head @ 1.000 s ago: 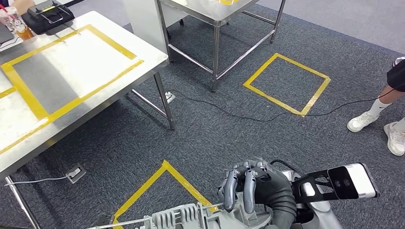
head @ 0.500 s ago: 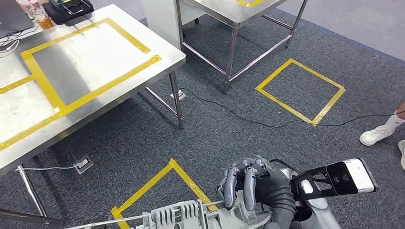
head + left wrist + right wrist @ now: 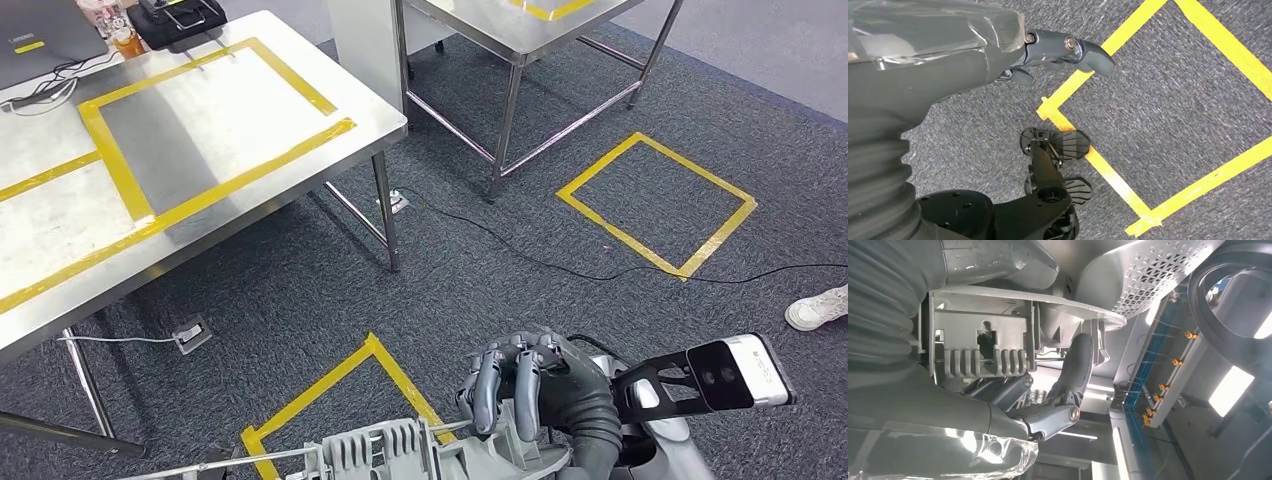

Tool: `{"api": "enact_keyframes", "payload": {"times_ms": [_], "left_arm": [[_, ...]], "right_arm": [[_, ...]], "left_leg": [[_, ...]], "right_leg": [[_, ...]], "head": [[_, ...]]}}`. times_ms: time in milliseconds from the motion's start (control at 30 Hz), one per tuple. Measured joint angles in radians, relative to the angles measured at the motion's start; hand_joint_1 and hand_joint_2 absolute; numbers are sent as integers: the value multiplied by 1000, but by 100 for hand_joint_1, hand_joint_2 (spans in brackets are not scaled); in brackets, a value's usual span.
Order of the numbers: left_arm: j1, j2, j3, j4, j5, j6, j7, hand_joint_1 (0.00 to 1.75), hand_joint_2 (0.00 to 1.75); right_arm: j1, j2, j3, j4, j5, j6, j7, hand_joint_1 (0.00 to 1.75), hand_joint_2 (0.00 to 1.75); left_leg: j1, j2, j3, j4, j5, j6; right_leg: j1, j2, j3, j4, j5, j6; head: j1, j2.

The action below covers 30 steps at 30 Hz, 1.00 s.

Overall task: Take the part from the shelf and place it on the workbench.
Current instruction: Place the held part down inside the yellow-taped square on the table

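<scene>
Right hand gripping the part — workbench, black cable ahead; left hand empty.

A pale grey ribbed part sits in a dark grey right robot hand. The floor is speckled charcoal carpet marked with yellow tape squares. The silver metal surface carries yellow tape outlines. A black cable crosses the carpet. A white shoe appears at the edge.
</scene>
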<state>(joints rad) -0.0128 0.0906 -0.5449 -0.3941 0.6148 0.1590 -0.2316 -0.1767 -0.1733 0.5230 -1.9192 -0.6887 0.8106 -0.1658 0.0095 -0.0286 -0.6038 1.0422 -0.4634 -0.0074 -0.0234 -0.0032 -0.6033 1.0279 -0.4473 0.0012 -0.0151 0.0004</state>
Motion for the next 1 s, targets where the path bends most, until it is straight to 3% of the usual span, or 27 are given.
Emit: {"api": "enact_keyframes", "payload": {"times_ms": [33, 100, 167, 200, 233, 300, 367, 433, 500, 567, 633, 667, 700, 733, 800, 833, 900, 933, 1000], "left_arm": [[0, 0, 1, 0, -1, 0, 0, 0, 175], [0, 0, 3, 0, -6, 0, 1, 0, 175], [1, 0, 6, 0, -14, 0, 3, 0, 175], [1, 0, 6, 0, -17, 0, 4, 0, 175], [1, 0, 8, 0, -19, 0, 5, 0, 175], [0, 1, 12, -1, -22, 0, 5, 0, 175], [-3, 1, 18, -3, -28, 0, 5, 0, 175], [-5, 2, 23, -4, -35, -1, 6, 0, 175], [-3, 2, 27, -5, -43, -1, 8, 0, 175], [-4, 1, 31, -7, -49, -2, 9, 0, 175], [-4, 1, 34, -8, -55, -3, 9, 0, 175], [-4, 0, 35, -8, -56, -3, 10, 0, 175], [-3, 0, 36, -8, -57, -4, 11, 0, 175], [-3, 0, 37, -8, -58, -4, 11, 0, 175], [-3, -1, 38, -8, -59, -5, 12, 0, 175], [-3, -2, 39, -9, -59, -5, 12, 0, 175], [0, -2, 43, -10, -60, -6, 13, 0, 175], [2, -1, 45, -10, -60, -6, 13, 0, 175], [6, -1, 47, -10, -61, -8, 14, 0, 175]], "right_arm": [[0, 1, 0, 0, 3, 0, 0, 175, 175], [0, 3, 0, 0, 17, 1, -3, 175, 175], [1, 3, 0, 0, 36, 2, -8, 175, 175], [1, 3, 0, 0, 45, 2, -10, 175, 175], [1, 3, 0, 0, 51, 3, -12, 175, 175], [0, 5, 0, 0, 59, 4, -17, 175, 175], [0, 6, -1, 0, 62, 5, -21, 175, 175], [-1, 6, -1, -1, 62, 5, -23, 175, 175], [-2, 6, -2, -1, 62, 5, -24, 175, 175], [-3, 6, -3, -1, 63, 5, -25, 175, 175], [-2, 4, -3, -1, 63, 3, -25, 175, 175], [0, 3, -3, -1, 64, 2, -25, 175, 175], [0, 2, -3, 0, 64, 2, -25, 175, 175], [1, 2, -3, 0, 64, 2, -25, 175, 175], [0, 1, -3, 0, 65, 2, -25, 175, 175], [0, 1, -3, 0, 65, 2, -25, 175, 175], [0, 1, -3, -1, 65, 2, -25, 175, 175], [-1, 1, -3, -1, 65, 1, -25, 175, 175], [-4, 3, -3, -1, 65, 1, -24, 175, 175]], "left_leg": [[1, 7, -17, 38, -22, -5], [3, 18, -78, 167, -83, -12], [3, 21, -131, 264, -108, -13], [3, 23, -133, 261, -93, -12], [2, 28, -115, 217, -62, -8], [-6, 63, -47, 74, 3, 5], [-18, 89, -10, -9, 24, 18], [-22, 75, -8, -19, 24, 27], [-17, 55, 3, -32, 33, 38], [-10, 36, 10, -42, 43, 47], [-9, 14, 8, -42, 45, 51], [-9, 2, 7, -42, 45, 51], [-9, -11, 7, -42, 44, 51], [-8, -24, 8, -41, 44, 50], [-7, -48, 7, -33, 40, 44], [-8, -59, 5, -28, 38, 39], [-9, -74, -2, -22, 35, 27], [-8, -80, -5, -21, 35, 22], [-5, -64, -13, -10, 26, 11]], "right_leg": [[-2, 0, 2, -1, 0, -5], [1, -1, 3, -1, -2, -11], [3, -7, 5, 0, -3, -14], [5, -12, 6, 0, -4, -15], [6, -17, 10, 0, -6, -16], [10, -27, 18, -1, -11, -14], [15, -41, 21, -1, -16, -8], [17, -58, 25, -4, -19, 0], [16, -53, 22, 8, -29, 6], [15, -24, -16, 89, -69, 4], [14, -8, -82, 222, -118, 1], [13, -6, -106, 266, -129, 4], [12, -5, -114, 276, -125, 11], [9, -2, -100, 242, -105, 20], [1, 24, -37, 102, -47, 35], [-2, 36, -10, 44, -24, 35], [0, 46, 10, 1, -9, 23], [2, 38, 12, 1, -7, 15], [1, 25, 15, -2, -5, 4]], "head": [[-2, 0], [-5, 0], [-5, 0], [-5, 0], [-5, 0], [-5, 0], [-4, 0], [-4, 0], [-4, 0], [-1, 0], [2, 0], [2, 0], [2, 0], [2, 0], [3, 0], [3, 0], [3, 0], [3, 0], [1, 0]]}}
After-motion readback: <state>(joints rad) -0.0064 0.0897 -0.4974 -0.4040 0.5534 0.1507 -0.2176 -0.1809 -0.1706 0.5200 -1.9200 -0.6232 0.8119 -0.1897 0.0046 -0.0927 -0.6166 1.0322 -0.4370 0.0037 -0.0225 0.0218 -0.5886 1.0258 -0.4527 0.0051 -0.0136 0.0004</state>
